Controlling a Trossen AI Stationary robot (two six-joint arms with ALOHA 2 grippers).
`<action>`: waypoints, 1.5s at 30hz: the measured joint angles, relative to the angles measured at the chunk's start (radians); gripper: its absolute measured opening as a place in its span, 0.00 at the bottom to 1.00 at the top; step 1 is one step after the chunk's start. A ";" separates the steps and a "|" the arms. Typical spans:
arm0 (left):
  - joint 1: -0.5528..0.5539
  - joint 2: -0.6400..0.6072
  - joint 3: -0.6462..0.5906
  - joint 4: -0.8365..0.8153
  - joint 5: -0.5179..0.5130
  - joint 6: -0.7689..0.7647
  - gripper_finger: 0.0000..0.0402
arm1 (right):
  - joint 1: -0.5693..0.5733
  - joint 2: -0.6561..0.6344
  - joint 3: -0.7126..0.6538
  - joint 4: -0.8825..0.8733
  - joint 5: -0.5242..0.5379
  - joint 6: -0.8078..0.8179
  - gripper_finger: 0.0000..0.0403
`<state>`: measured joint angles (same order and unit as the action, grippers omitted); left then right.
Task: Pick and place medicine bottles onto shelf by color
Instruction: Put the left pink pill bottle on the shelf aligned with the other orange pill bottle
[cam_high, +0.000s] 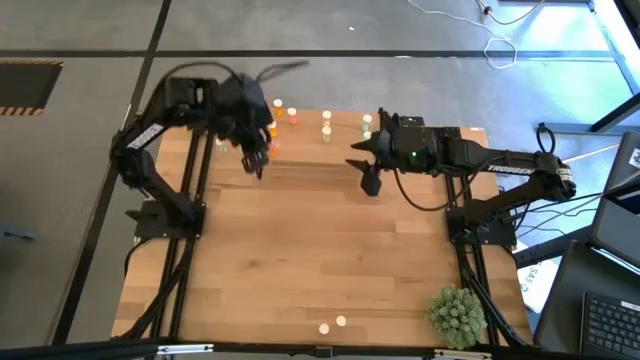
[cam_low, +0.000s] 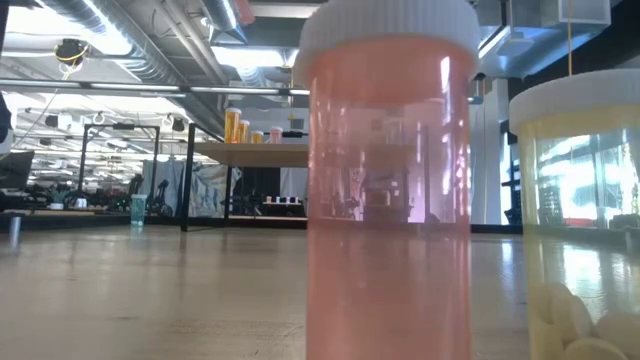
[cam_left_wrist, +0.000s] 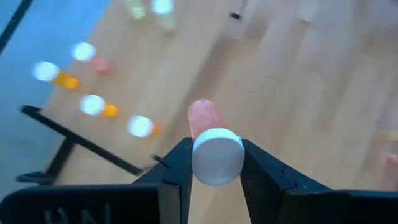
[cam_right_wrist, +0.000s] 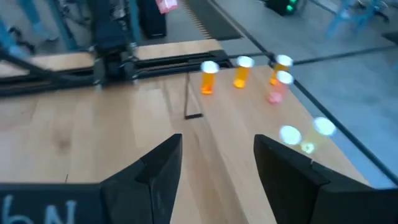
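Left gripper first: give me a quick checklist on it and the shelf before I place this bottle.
1. Grip: left gripper has its fingers closed on the pink bottle at the white cap. Ok.
2. Bottle seating: it points away from the wrist, body clear of the fingers. Ok.
3. Position: left gripper is over the shelf end of the table. Ok.
4. Pink group: a pink bottle already stands on the shelf beside the orange bottles. Ok.
5. Free slot next to it: cannot tell.
6. Right gripper: open, empty, apart from the left. Ok.
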<state>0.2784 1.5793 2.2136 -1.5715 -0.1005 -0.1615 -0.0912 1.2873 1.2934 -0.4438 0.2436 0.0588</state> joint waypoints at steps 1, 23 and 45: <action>0.035 0.004 0.001 0.000 0.013 0.032 0.24 | -0.010 0.000 0.000 0.000 0.001 0.017 0.50; 0.314 0.278 0.001 0.073 0.147 0.349 0.24 | -0.166 0.000 -0.009 -0.022 -0.022 0.017 0.50; 0.289 0.412 0.001 0.058 0.066 0.382 0.24 | -0.201 0.000 -0.009 -0.045 -0.061 -0.221 0.50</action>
<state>0.5678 1.9911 2.2143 -1.5139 -0.0350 0.2203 -0.2924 1.2877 1.2842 -0.4892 0.1825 -0.1623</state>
